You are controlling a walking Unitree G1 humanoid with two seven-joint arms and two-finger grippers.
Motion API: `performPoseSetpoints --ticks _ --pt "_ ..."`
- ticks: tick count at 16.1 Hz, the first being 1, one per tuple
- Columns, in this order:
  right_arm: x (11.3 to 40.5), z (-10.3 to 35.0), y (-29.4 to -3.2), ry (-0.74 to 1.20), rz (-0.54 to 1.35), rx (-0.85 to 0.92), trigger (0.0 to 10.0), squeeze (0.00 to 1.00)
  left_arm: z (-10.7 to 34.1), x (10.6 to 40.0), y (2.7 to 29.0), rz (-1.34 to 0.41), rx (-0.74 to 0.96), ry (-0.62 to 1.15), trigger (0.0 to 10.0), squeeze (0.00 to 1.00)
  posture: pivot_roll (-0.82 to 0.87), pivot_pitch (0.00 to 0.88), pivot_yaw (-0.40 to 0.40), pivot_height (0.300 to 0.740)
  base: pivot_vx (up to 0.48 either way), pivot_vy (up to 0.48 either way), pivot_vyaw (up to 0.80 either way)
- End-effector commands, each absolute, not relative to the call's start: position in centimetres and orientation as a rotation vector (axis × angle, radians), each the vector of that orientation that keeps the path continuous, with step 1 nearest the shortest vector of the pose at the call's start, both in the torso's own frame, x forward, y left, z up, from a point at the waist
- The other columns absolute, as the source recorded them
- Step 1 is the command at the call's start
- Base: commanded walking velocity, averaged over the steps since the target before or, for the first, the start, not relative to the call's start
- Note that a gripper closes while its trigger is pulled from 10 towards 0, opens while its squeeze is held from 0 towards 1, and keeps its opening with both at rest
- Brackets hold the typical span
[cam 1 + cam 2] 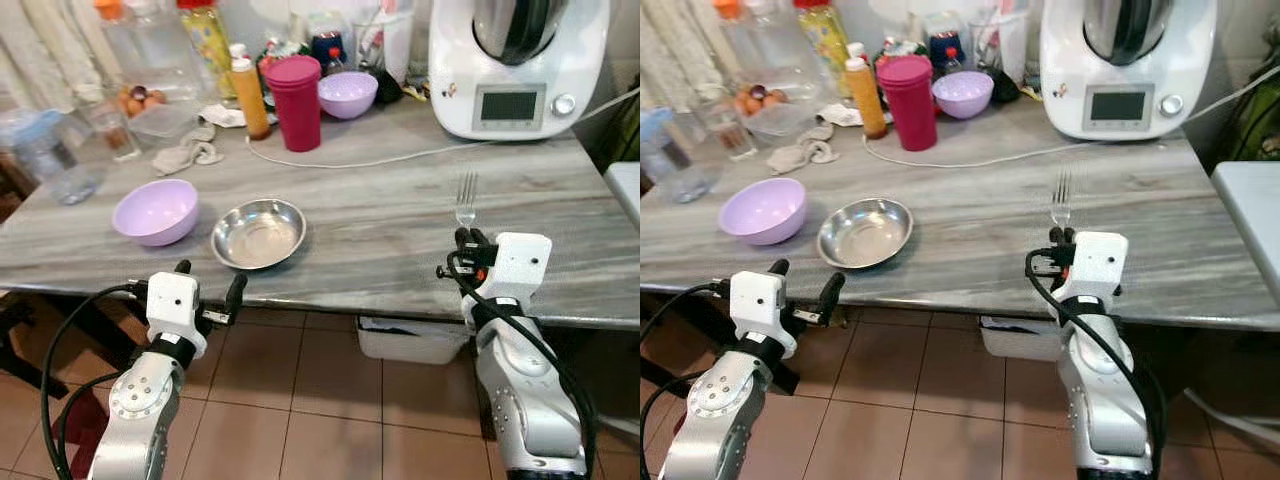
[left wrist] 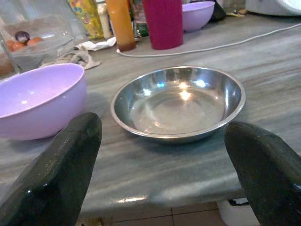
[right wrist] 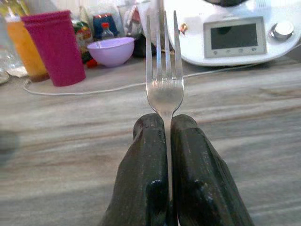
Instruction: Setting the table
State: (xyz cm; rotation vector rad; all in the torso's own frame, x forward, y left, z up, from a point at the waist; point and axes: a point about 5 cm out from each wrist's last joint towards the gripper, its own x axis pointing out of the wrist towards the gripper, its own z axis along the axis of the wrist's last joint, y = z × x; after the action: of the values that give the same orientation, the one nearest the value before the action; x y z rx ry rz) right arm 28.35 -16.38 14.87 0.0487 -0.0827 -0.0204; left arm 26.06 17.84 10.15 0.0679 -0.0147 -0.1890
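Note:
A metal fork (image 1: pixel 466 198) points away from me over the grey marble table (image 1: pixel 400 210), its handle clamped in my right gripper (image 1: pixel 468 240), which is shut on it near the table's front edge. The right wrist view shows the fork (image 3: pixel 163 80) standing out from between the two black fingers (image 3: pixel 146 174). A steel bowl (image 1: pixel 259 232) and a lilac bowl (image 1: pixel 155 211) sit near the front left. My left gripper (image 1: pixel 210 285) is held open just above the table edge in front of the steel bowl (image 2: pixel 178 101).
At the back stand a magenta cup (image 1: pixel 296 102), an orange bottle (image 1: pixel 249 97), a second lilac bowl (image 1: pixel 347 94) and a white kitchen machine (image 1: pixel 515 65) whose cable (image 1: pixel 400 156) crosses the table. Glasses, a cloth and a clear container crowd the back left. Tiled floor lies below.

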Motion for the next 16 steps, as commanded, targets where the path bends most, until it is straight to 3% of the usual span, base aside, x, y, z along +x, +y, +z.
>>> performPoseSetpoints --ticks 1,16 --pt "28.29 15.01 -16.08 -0.095 -0.017 0.061 10.0 0.00 10.14 26.21 18.02 -0.199 0.068 -0.004 10.0 0.00 -0.18 0.082 0.129 0.740 0.000 0.270 0.00" --pt "28.49 15.20 -16.46 -0.103 -0.046 0.050 10.0 0.00 9.99 26.21 17.53 -0.207 0.059 0.005 10.0 0.00 -0.18 0.091 0.120 0.740 0.000 0.300 0.00"
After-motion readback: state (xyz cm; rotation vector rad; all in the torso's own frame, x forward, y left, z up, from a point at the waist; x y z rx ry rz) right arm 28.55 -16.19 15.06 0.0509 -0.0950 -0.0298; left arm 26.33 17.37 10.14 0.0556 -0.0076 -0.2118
